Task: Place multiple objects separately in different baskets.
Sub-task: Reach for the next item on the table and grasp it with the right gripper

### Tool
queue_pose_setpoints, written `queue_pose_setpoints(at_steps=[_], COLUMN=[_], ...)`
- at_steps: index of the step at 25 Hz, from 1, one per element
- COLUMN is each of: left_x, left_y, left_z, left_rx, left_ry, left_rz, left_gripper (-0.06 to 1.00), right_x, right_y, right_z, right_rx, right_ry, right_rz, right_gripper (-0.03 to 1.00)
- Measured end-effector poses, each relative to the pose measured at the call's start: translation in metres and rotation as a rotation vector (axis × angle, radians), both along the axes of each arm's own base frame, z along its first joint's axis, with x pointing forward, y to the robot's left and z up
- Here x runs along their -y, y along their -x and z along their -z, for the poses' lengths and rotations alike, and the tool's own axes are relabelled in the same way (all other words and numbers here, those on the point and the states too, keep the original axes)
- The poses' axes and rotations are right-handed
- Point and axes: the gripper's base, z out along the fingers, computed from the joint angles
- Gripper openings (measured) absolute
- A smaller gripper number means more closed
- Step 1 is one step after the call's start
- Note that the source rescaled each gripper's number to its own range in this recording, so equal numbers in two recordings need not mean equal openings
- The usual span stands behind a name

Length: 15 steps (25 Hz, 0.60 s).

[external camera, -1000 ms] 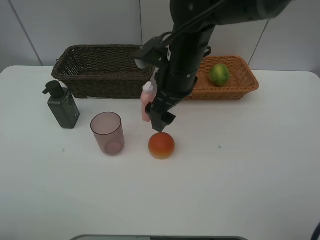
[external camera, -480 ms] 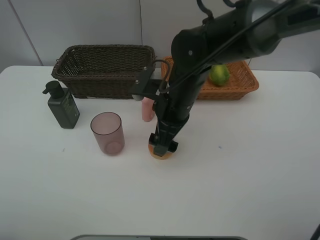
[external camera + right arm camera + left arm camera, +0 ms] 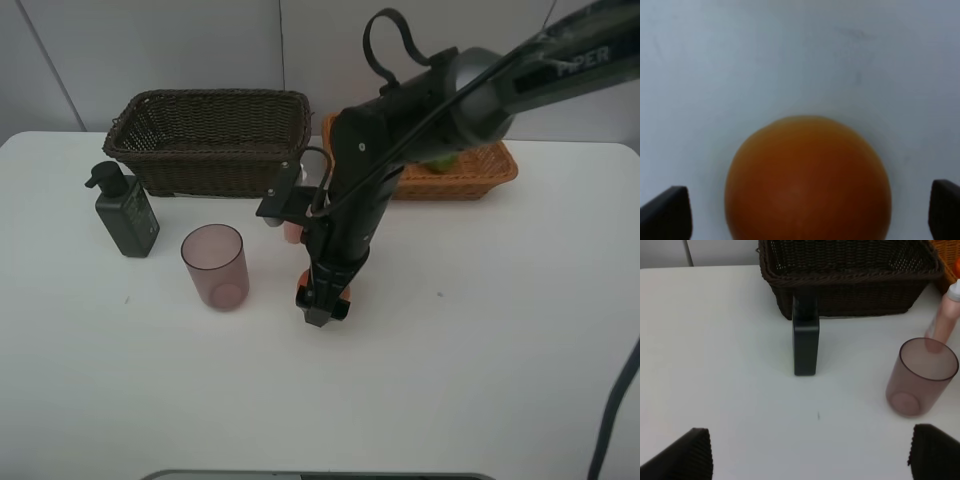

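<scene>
A: White table [image 3: 500, 350]. Two baskets along the back: dark brown basket [image 3: 205, 160] on the left, light orange basket [image 3: 470, 180] beside it on the right.

B: Right gripper [image 3: 324, 305]?

A: Low over the red-orange fruit [image 3: 807, 180], jaws spread wide, one finger on each side. Nothing gripped; the fruit sits on the table in front of the baskets.

B: Left gripper [image 3: 810, 452]?

A: Also wide, empty, above bare table.

B: Smaller items?

A: Pump bottle [image 3: 127, 215] upright before the dark basket. Purplish cup [image 3: 214, 265] between it and the fruit. Pink bottle [image 3: 945, 320] just behind the cup.
</scene>
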Motion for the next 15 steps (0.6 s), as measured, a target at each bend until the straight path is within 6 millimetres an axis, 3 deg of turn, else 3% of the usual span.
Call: queue_pose_setpoints(at_steps=[6,15], left_x=[0.0,0.0], left_y=[0.0,0.0], left_z=[0.0,0.0], left_rx=[0.0,0.0], left_ry=[0.0,0.0], left_rz=[0.0,0.0], left_gripper=[1.0,1.0], right_x=[0.001,0.0], right_y=[-0.001,-0.002], right_z=[0.016,0.017], right_rx=[-0.017,-0.001], right_ry=[0.037,0.024], right_rz=[-0.014,-0.016], right_gripper=[1.0,0.96])
